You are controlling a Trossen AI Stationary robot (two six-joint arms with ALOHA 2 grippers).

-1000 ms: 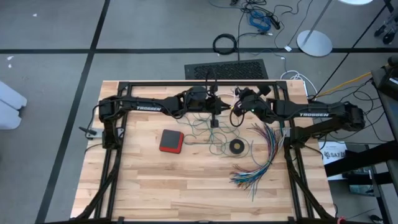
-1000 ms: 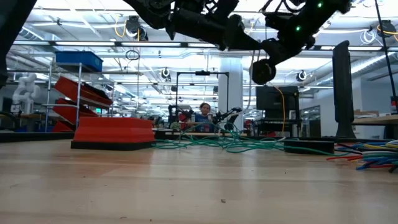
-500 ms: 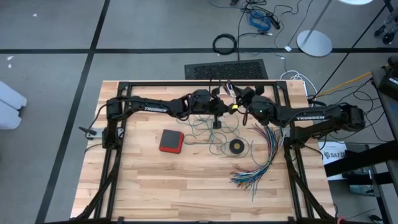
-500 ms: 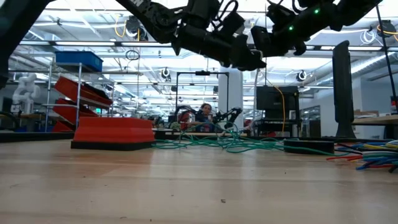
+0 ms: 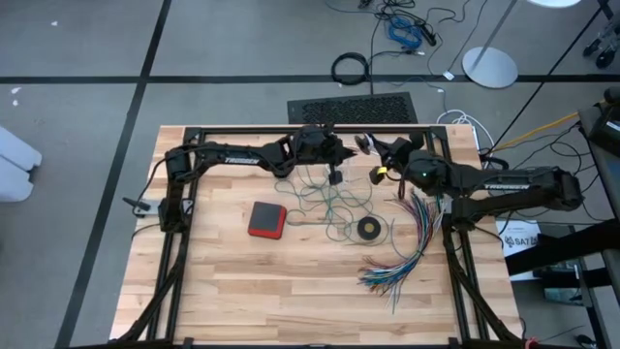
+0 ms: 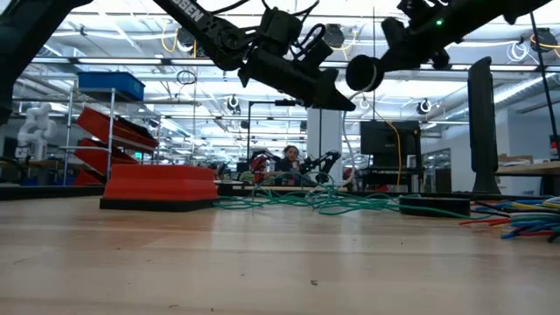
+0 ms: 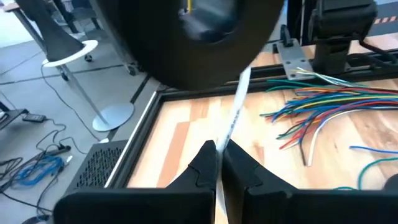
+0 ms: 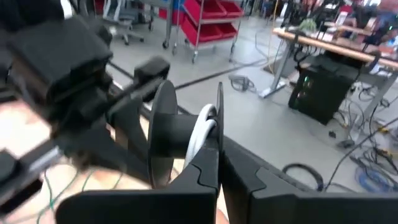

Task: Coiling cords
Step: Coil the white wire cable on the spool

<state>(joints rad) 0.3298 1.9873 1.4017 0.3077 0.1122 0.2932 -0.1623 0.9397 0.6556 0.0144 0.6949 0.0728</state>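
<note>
The white cord (image 7: 235, 112) runs from my left gripper (image 7: 217, 149) to a small round black spool (image 8: 163, 124), where it is wound on the hub (image 8: 202, 129). My right gripper (image 8: 219, 149) is shut on that spool. Both grippers meet in the air over the table's far middle, the left gripper (image 5: 349, 151) shut on the cord, the right gripper (image 5: 374, 155) just right of it. In the low view the spool (image 6: 363, 74) hangs beside my left gripper's fingers (image 6: 337, 94). The teal-green cord (image 5: 329, 199) lies in loose loops on the table below. My left gripper pinches the white cord (image 7: 225, 140) between its two fingertips, a short way from the spool. The fingers come nearly level from the table's left. The cord runs straight from them to the spool, clear of the table. My right gripper pinches the rim of the spool's thin flange (image 8: 219, 109) between its two fingers. It comes nearly level from the table's right. The spool is lifted clear, its axis about level, with white cord turns on the hub beside the fingers.
A red flat box (image 5: 266, 219) lies left of the teal loops. A small black ring (image 5: 368, 229) sits on the table and a fan of multicoloured wires (image 5: 407, 242) spreads to its right. The black frame rail (image 5: 291, 130) runs along the far edge.
My left gripper has gone toward the table's far edge and sunk a little, still shut on the white cord. My right gripper has risen a little and turned, and the spool stands higher in the low view than before.
</note>
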